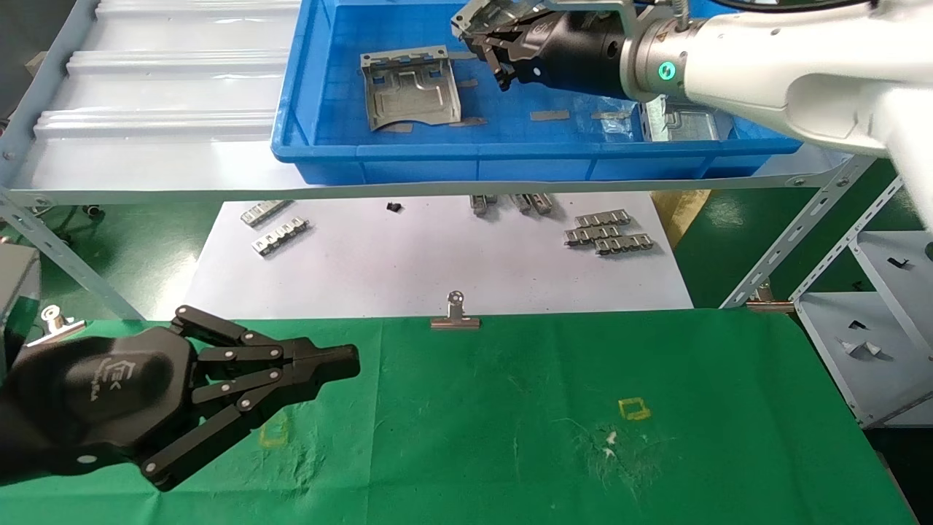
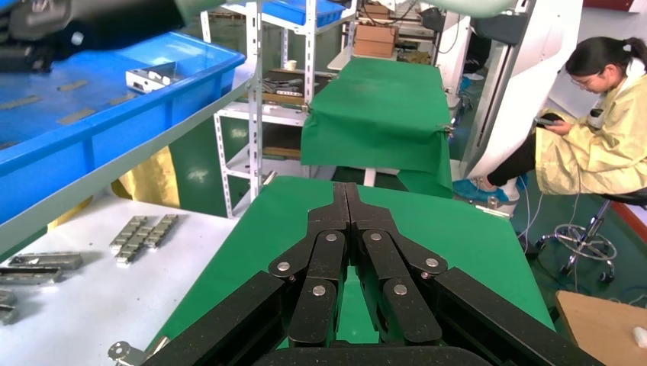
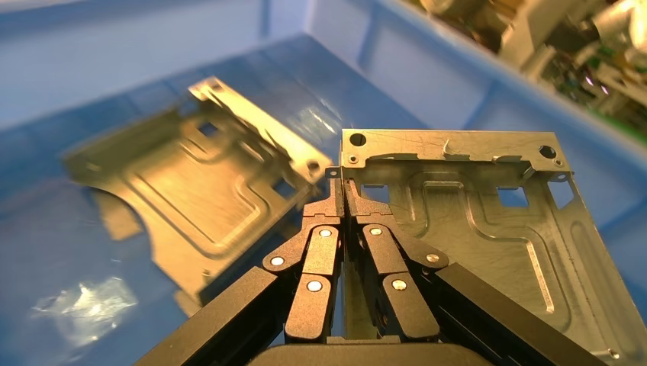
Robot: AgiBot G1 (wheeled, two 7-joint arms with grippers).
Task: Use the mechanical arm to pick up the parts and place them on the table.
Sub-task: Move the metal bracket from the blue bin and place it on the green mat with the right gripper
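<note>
A: Starting at the left: what is the left hand (image 1: 342, 362) doing?

B: It is idling low over the near-left of the green bench (image 1: 554, 437), fingers pressed fully together and gripping nothing.

A: Moving right, into the blue bin (image 1: 408, 157) on the shelf?

B: One part (image 1: 412, 87) is lying flat on the bin floor, left of centre. The right hand (image 3: 341, 183) is hovering above the bin's right half, fingers closed tight on the edge of a second part (image 3: 473, 221), which is hanging clear of the floor.

A: How should this lift be carried out?

B: In my judgement: keep the pinch firm, since only a thin edge is being gripped; raise the plate above the bin wall before swinging toward the bench; lower it flat, then release.

A: Describe the held part.

B: It is showing as a silvery, roughly square sheet-metal plate with folded edges, an embossed channel, square cutouts and corner holes.
</note>
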